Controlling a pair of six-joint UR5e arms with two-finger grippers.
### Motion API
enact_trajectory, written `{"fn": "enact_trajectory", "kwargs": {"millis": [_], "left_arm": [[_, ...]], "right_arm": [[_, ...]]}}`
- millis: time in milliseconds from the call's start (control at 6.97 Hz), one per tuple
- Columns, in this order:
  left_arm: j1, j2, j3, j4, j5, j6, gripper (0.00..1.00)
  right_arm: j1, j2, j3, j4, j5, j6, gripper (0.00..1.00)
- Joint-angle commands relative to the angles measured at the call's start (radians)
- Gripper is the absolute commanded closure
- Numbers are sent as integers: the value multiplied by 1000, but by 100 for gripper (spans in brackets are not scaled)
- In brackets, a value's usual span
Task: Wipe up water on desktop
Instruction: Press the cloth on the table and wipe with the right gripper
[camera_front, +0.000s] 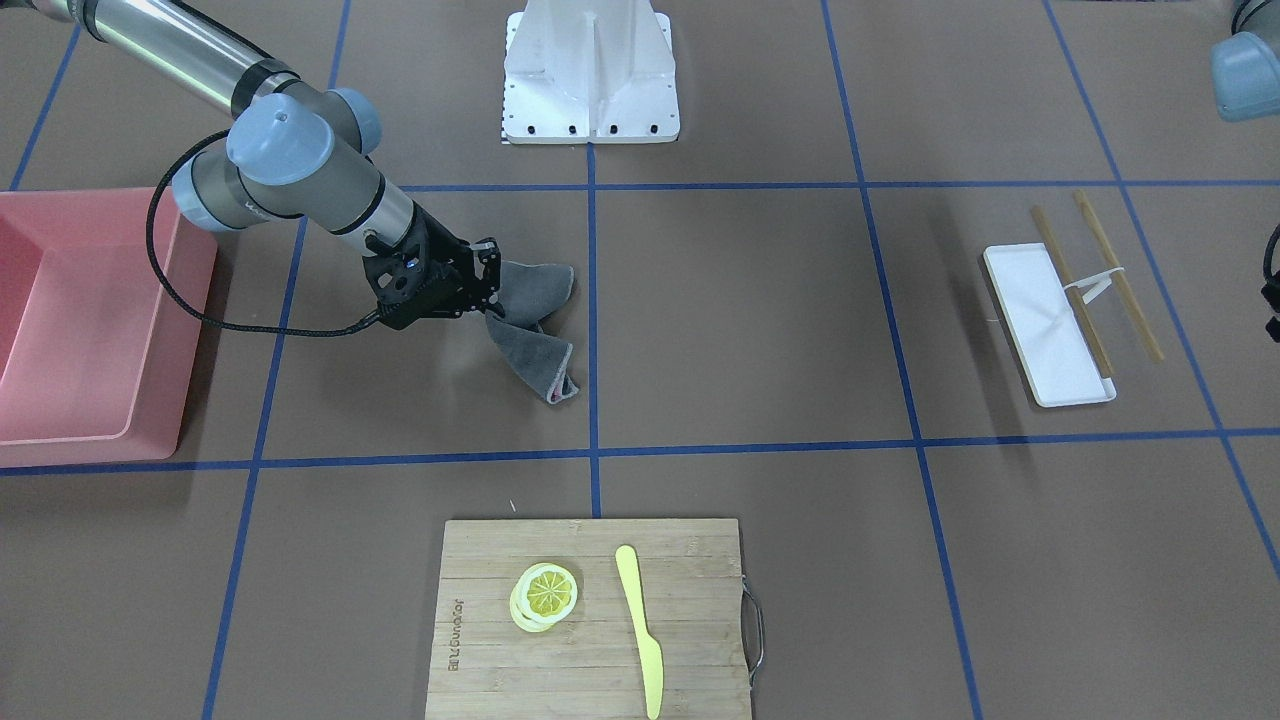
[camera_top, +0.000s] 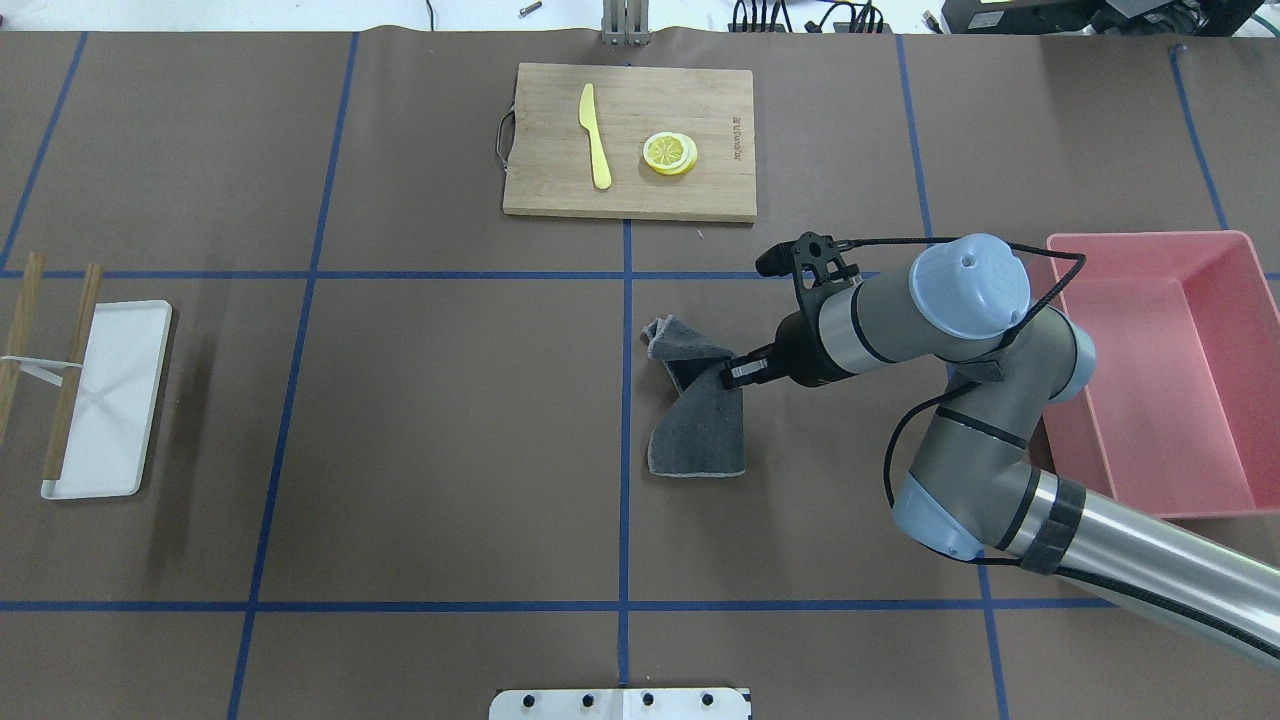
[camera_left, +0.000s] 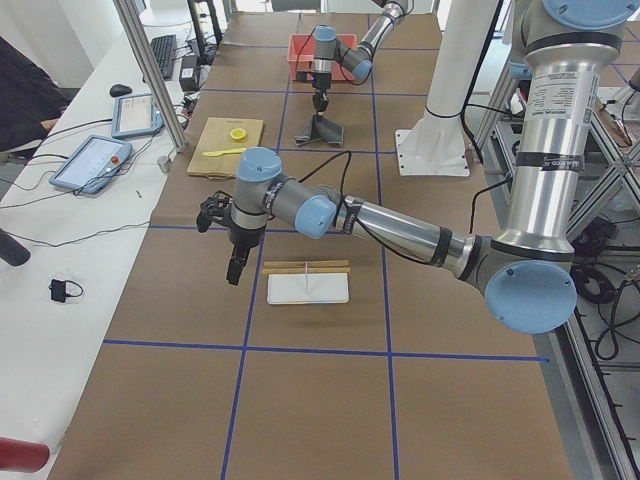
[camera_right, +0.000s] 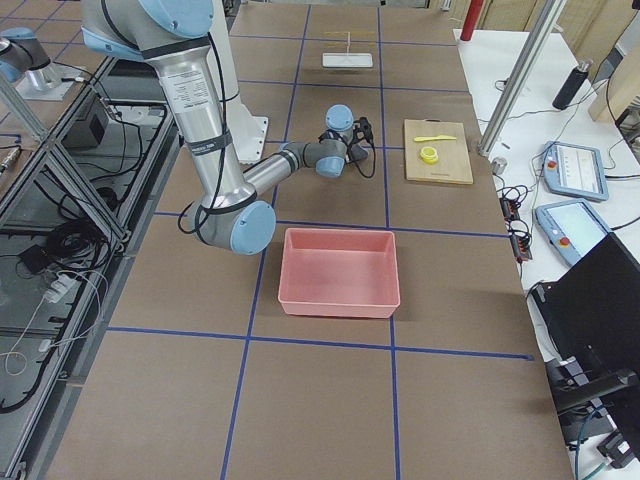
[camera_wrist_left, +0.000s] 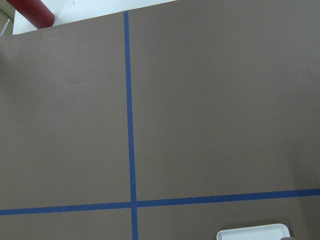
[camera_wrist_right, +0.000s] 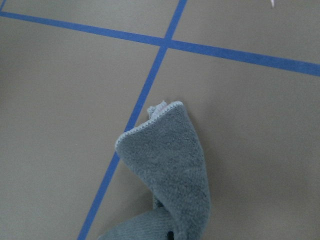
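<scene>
The desktop (camera_top: 450, 450) is spreading under everything, crossed by blue tape lines. The pink bin (camera_top: 1170, 400) is sitting on its right side and the bamboo cutting board (camera_top: 700, 195) at its far edge. The grey cloth (camera_top: 695, 430) is draping onto the desktop just right of the centre line — the right gripper (camera_top: 735, 375) is pinching its upper fold. The left gripper (camera_left: 234, 270) is hovering near the white tray (camera_left: 306, 288) — its fingers' state I cannot tell.

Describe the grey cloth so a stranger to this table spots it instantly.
On the large brown desktop gridded with blue tape, find the pink plastic bin on the robot's right. Between that bin and the centre tape line, a crumpled grey terry cloth is pinched in the right arm's jaws. It is the only soft fabric item there.
</scene>
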Motion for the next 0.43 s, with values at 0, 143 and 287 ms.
{"fn": "enact_trajectory", "kwargs": {"millis": [0, 143, 287], "left_arm": [[0, 0, 3, 0, 1, 0, 1], [0, 0, 5, 0, 1, 1, 1], [1, 0, 5, 1, 1, 1, 1]], "right_arm": [[41, -25, 5, -72, 1, -4, 100], [64, -23, 5, -124, 5, -27, 100], [77, -26, 3, -134, 9, -50, 100]]}}
